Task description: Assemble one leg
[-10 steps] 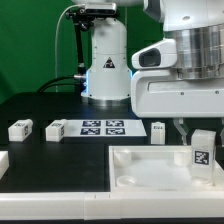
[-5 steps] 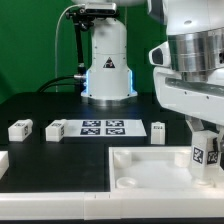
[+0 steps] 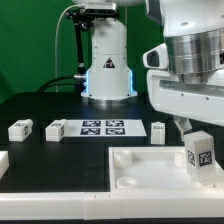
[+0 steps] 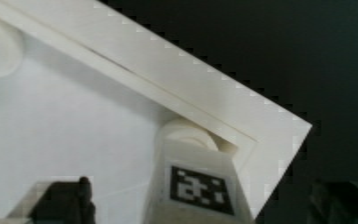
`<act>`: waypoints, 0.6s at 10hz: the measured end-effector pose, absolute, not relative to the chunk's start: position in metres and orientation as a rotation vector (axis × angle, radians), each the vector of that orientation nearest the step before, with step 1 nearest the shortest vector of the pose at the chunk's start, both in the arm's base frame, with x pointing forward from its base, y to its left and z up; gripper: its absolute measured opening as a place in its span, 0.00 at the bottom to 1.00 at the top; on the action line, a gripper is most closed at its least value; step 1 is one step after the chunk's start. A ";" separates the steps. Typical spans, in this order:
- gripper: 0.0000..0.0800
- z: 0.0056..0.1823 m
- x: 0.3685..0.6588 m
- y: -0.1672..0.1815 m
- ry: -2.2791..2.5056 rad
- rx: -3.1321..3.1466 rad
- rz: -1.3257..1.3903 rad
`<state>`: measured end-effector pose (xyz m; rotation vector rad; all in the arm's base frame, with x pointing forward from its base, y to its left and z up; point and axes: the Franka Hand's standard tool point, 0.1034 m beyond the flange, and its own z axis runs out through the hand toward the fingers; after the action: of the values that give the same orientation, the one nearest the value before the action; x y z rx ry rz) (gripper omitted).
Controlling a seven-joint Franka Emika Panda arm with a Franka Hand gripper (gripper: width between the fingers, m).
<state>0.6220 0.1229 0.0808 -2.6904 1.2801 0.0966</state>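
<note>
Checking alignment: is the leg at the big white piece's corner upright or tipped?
Nearly upright, leaning slightly: in the exterior view the leg stands on end at the white piece's corner, its edges just off vertical.

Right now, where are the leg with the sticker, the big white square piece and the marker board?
the leg [image 3: 201, 155], exterior view, on its tagged face.
the big white square piece [image 3: 150, 165], exterior view, on its bare middle.
the marker board [image 3: 103, 127], exterior view, between its tags.

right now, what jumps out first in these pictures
A tagged white leg stands at a corner of the large white square piece, on the exterior view's right. The wrist view shows it between the two dark fingers; whether they touch it is unclear.
</note>
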 end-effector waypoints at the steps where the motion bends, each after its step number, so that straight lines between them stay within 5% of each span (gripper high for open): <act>1: 0.80 0.080 0.623 0.122 1.050 -2.793 0.071; 6: 0.81 0.077 0.624 0.121 -0.063 -3.045 -0.023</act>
<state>0.6243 0.1208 0.0774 -3.0453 -0.0629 -0.0232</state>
